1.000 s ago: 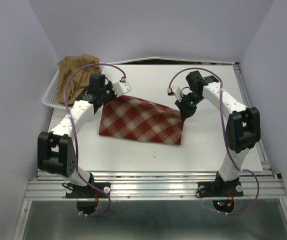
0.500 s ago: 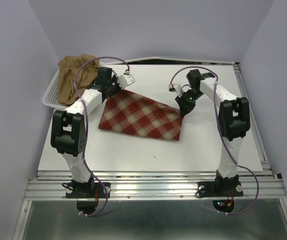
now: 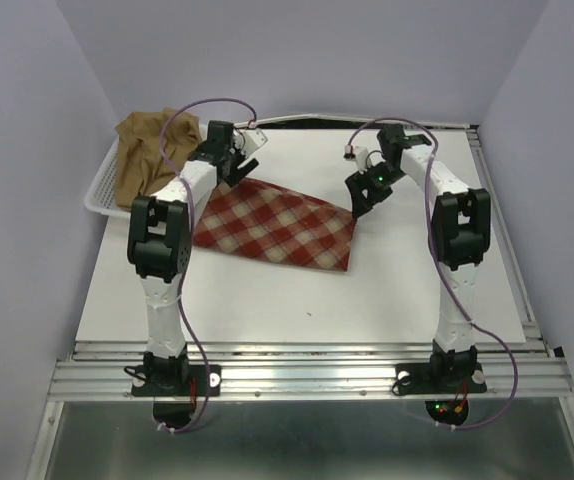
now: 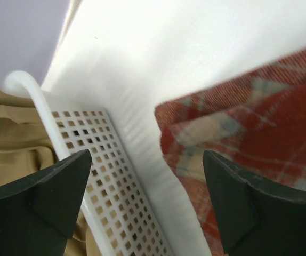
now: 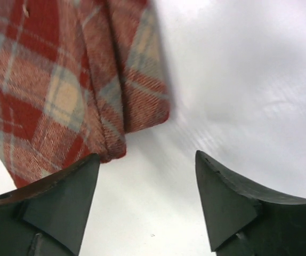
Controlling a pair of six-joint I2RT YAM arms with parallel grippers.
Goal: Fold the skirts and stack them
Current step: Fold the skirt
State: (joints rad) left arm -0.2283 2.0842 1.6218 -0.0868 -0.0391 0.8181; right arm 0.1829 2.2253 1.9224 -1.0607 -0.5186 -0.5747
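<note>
The red-and-cream plaid skirt (image 3: 275,222) lies folded flat on the white table, slanting down to the right. Its far-left corner (image 4: 238,128) shows in the left wrist view, its far-right corner (image 5: 83,80) in the right wrist view. My left gripper (image 3: 242,167) hangs open just beyond that left corner, nothing between its fingers (image 4: 238,197). Off the skirt's far-right corner my right gripper (image 3: 359,197) also stands open and empty, one finger at the skirt's edge, the other over bare table. The tan-brown skirt (image 3: 147,150) sits bunched in the white mesh basket (image 3: 100,190).
The basket's perforated wall (image 4: 105,176) lies close under the left gripper, with tan cloth (image 4: 9,144) behind it. Purple cables loop over both arms. Lavender walls close in the table on the left, back and right.
Both grippers have opened and let go of the plaid skirt's far corners. The arms have stretched farther back, and the skirt now lies flat, shifted slightly away.
</note>
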